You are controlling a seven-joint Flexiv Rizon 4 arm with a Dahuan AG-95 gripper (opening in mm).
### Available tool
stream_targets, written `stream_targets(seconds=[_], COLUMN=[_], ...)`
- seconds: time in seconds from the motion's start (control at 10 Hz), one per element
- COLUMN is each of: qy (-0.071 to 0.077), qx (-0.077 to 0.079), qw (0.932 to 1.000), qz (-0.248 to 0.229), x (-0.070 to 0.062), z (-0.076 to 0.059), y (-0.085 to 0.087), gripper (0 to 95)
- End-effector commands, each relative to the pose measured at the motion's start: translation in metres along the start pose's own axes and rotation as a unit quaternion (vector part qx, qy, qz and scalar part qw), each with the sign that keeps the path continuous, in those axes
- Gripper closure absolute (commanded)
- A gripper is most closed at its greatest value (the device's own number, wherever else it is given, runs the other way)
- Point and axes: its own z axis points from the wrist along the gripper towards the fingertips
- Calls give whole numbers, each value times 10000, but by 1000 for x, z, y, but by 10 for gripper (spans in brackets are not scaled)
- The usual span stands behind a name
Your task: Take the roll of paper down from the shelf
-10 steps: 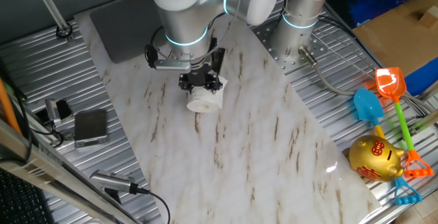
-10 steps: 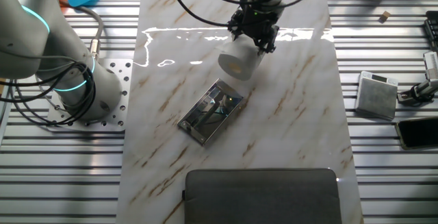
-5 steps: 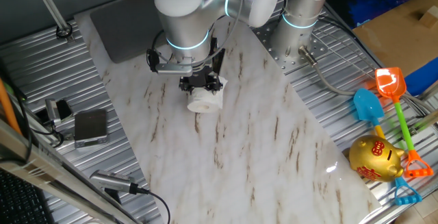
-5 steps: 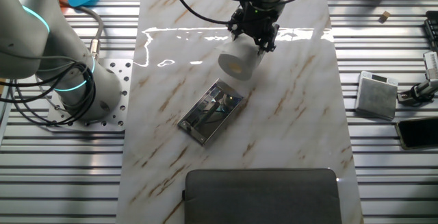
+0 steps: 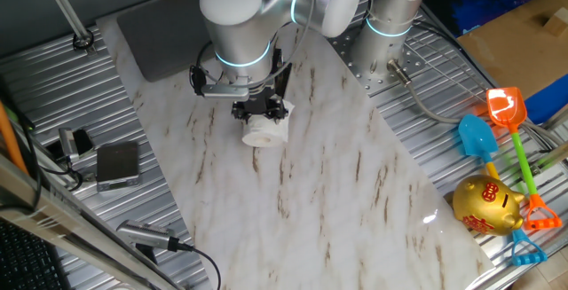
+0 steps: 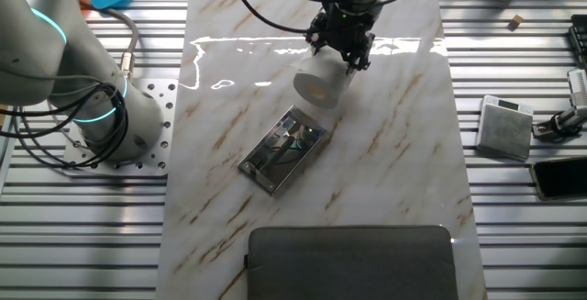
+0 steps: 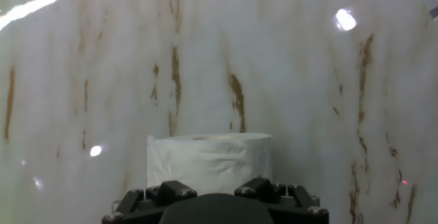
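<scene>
While the arm hangs over the marble tabletop [image 6: 404, 153], the claw [image 6: 340, 43] is clenched on the roll of paper [image 6: 319, 82], grasping it by one end so that the roll sticks out sideways with its hollow core turned toward the other fixed camera. In one fixed view the same roll [image 5: 266, 129] shows just under the black fingers [image 5: 263, 105], and in the hand view it fills the lower middle, right in front of the claw body [image 7: 215, 207], with only bare marble beyond it.

The shelf [image 6: 282, 150] lies on the tabletop, near the roll but apart from it, between the roll and the grey mat [image 6: 353, 263]. It carries nothing now. So I judge that the removing part of the task is already done, and the step in hand is the carrying or the putting down of the roll. I cannot tell for sure if the roll touches the tabletop or is a little above it.

The next move, I think, calls for lowering the roll gently until it rests on the marble, then opening the fingers and lifting straight up. Because the paper is soft and round, it may roll away or stick to a finger when released.
</scene>
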Motion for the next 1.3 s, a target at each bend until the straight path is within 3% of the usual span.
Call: stream_targets(seconds=[0.1, 1.3], qy=[98, 65], qx=[34, 134], qw=[9999, 9990], qz=[124, 424], x=[-1, -1], z=[-1, -1], y=[0, 0], gripper=[950, 950])
